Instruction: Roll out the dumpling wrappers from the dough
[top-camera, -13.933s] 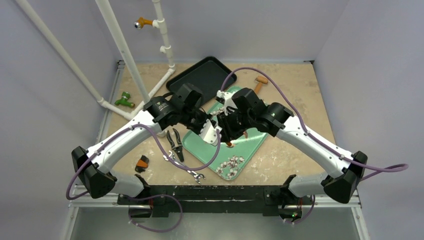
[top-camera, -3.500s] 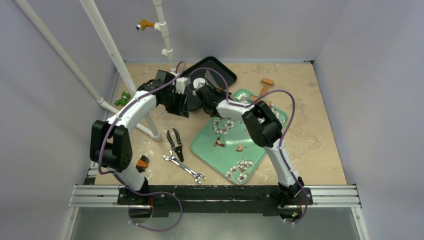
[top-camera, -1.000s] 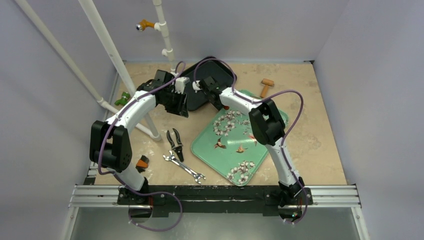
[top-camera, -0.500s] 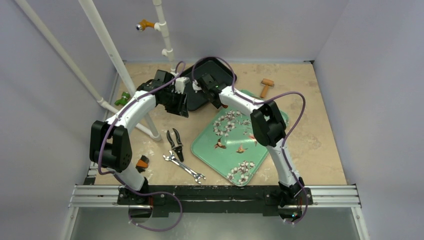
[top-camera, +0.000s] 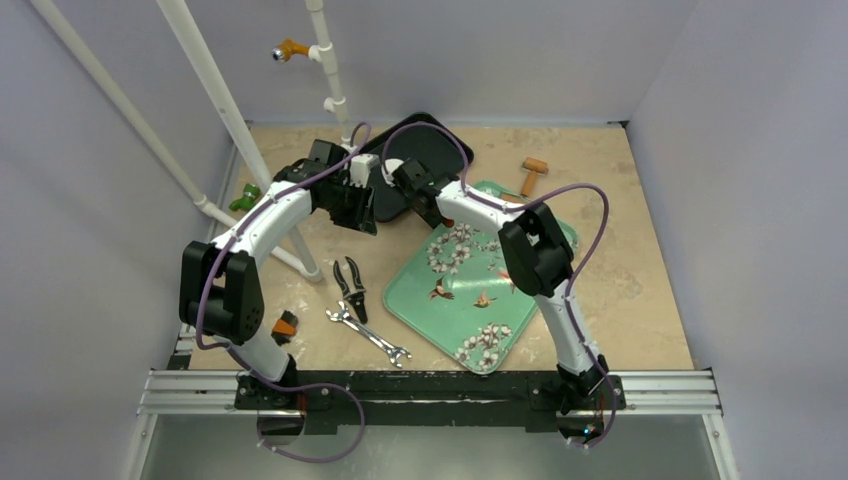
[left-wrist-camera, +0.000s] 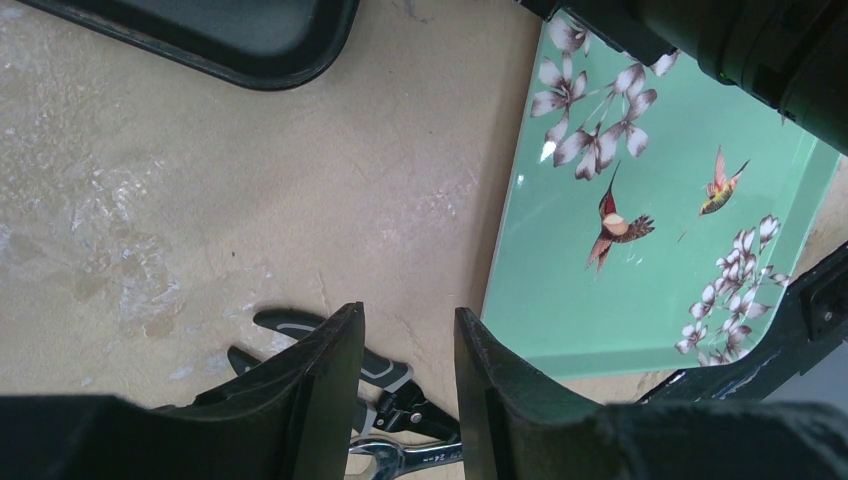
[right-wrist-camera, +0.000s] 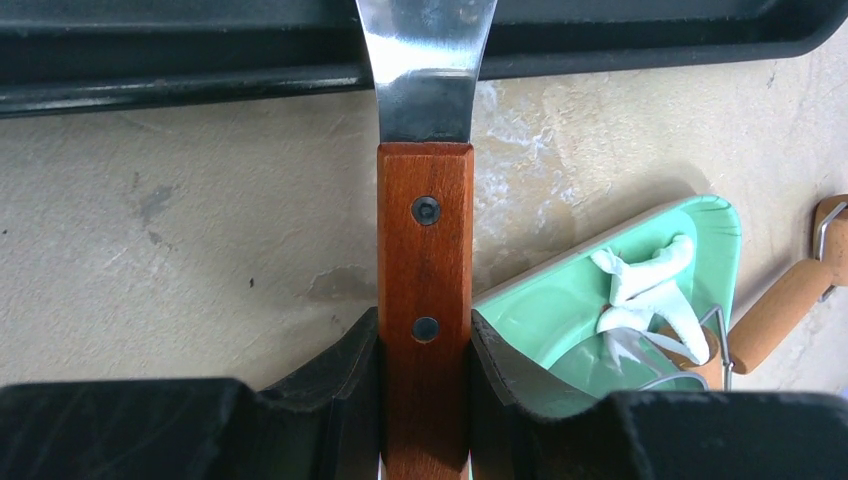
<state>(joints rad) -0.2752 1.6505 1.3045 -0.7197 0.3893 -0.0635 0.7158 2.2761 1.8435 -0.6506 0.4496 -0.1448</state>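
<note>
Left gripper (left-wrist-camera: 405, 315) hangs part open with nothing between its fingers, over bare worktop (left-wrist-camera: 300, 180). The pliers (top-camera: 352, 290) lie nearer the bases and the teal tray (left-wrist-camera: 560, 300) is just to its right. Farther out, the right gripper (right-wrist-camera: 424, 325) is clamped on the wooden handle of a spatula (right-wrist-camera: 424, 240). The spatula's metal blade (right-wrist-camera: 428, 70) reaches across the near rim of the black tray (right-wrist-camera: 150, 80). The blade's far end runs out of the wrist view, so I cannot tell whether anything rides on it.

In the top view a small white patch over the black tray is part of the right gripper. I take it for its camera mount, though the gripper hides much of it. Ragged dough scraps (right-wrist-camera: 640, 285) lie in the far corner of the teal tray.

The step in hand looks like moving a cut wrapper to the black tray with the spatula.

The next move calls for keeping the blade low and flat while drawing it straight back over the rim, so the soft disc is neither dragged nor folded. The free left gripper could steady things if needed. After that the scraps want gathering and rolling again.
</note>
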